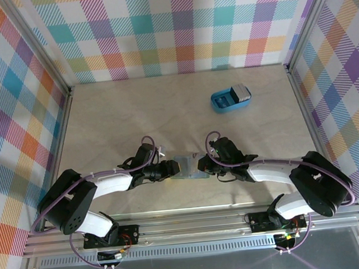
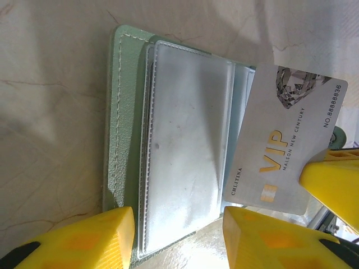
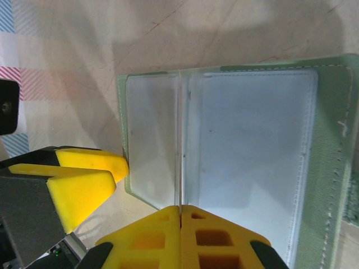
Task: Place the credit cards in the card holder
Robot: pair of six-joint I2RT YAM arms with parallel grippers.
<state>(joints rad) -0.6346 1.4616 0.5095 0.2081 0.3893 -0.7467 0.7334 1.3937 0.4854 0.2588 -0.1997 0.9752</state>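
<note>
close to the arm bases, on the table (image 1: 133, 113), the card holder (image 2: 128, 101) lies opened flat with its clear pockets up, and both grippers meet over it. the left gripper (image 2: 176, 219) has its jaws partway apart, tips at the holder's near edge; whether they press it down i cannot tell. the right gripper (image 3: 180, 210) is clamped on a grey-white card (image 2: 280, 145) marked vip. it pinches one end, so the card stands tilted with its free edge down against the clear pocket near the fold. from the right wrist the card reads as a thin line, edge-on, across the holder's middle.

the card looks thin, stiff, light and slick. a pinch at one end could let it pivot, so the hold should be firm and well back from the leading edge, leaving that edge free to enter the slot. the holder looks soft and light, likely to slide or buckle under the push. it wants pinning on its flat face beside the pocket mouth, not over it.

farther back and to the right, well apart, the blue tray (image 1: 217, 103) seems to hold the other credit cards (image 1: 242, 92), too small to tell apart.
</note>
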